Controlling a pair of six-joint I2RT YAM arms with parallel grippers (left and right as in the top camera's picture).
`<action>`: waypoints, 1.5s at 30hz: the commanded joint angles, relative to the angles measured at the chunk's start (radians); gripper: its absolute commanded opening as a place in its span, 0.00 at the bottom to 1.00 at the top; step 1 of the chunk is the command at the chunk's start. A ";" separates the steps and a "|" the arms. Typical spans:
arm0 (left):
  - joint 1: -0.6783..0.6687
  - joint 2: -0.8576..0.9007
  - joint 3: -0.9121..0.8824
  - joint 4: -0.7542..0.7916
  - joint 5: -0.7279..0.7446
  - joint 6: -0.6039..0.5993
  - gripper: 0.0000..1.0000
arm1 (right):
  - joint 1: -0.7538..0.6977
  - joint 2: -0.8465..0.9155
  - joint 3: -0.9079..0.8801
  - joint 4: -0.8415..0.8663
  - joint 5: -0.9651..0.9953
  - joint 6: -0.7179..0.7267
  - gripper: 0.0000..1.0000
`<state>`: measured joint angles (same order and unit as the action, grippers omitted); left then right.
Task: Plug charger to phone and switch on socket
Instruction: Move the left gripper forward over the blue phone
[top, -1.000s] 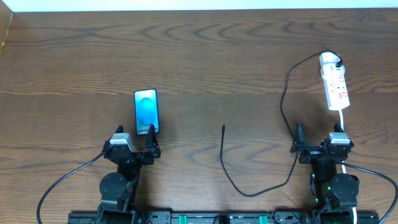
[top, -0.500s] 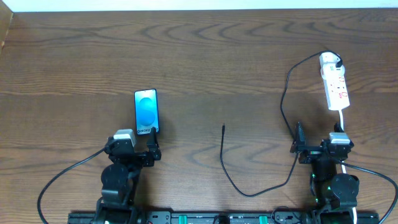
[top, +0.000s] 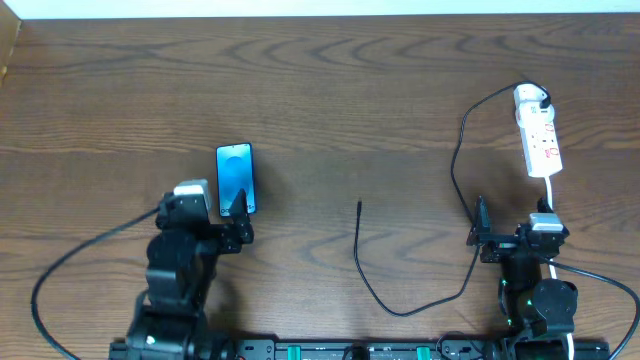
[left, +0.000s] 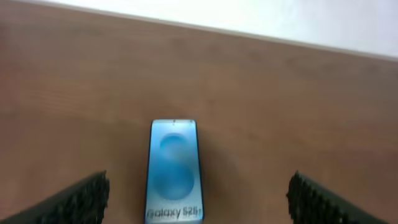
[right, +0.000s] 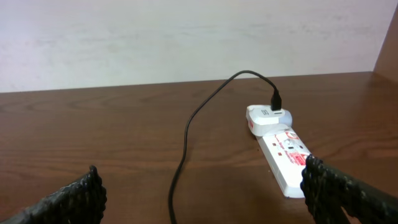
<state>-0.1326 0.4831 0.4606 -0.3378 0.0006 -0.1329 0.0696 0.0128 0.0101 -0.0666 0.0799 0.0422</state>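
Observation:
The phone (top: 235, 175) lies flat with its blue screen up; in the left wrist view the phone (left: 174, 168) shows "Galaxy S25" at its near end. My left gripper (top: 215, 208) is open just behind that near end, and the phone lies well below the open left fingers (left: 199, 208), left of centre. The charger cable (top: 455, 170) runs from its loose tip (top: 359, 206) in a loop to a black plug (top: 541, 98) in the socket (top: 540, 138). My right gripper (top: 512, 235) is open and empty, with the cable (right: 186, 140) and socket (right: 281, 152) ahead of the open right fingers (right: 205, 202).
The socket's white cord (top: 551, 192) runs from the strip back past the right arm. The table's far edge meets a white wall (right: 186, 37). Bare wood lies between the phone and the cable tip.
My left arm has risen a little and tilted its gripper up, still behind the phone's near end. The right arm, cable, phone and socket have not moved.

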 joint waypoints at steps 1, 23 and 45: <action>0.005 0.101 0.137 -0.079 -0.008 0.009 0.91 | 0.005 -0.007 -0.005 -0.001 0.004 0.013 0.99; 0.005 0.945 1.072 -0.761 -0.008 -0.002 0.91 | 0.005 -0.007 -0.005 -0.001 0.004 0.013 0.99; 0.005 1.205 1.118 -0.905 -0.008 -0.001 0.52 | 0.005 -0.007 -0.005 -0.001 0.004 0.013 0.99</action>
<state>-0.1322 1.6833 1.5673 -1.2446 0.0006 -0.1345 0.0696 0.0120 0.0097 -0.0666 0.0795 0.0425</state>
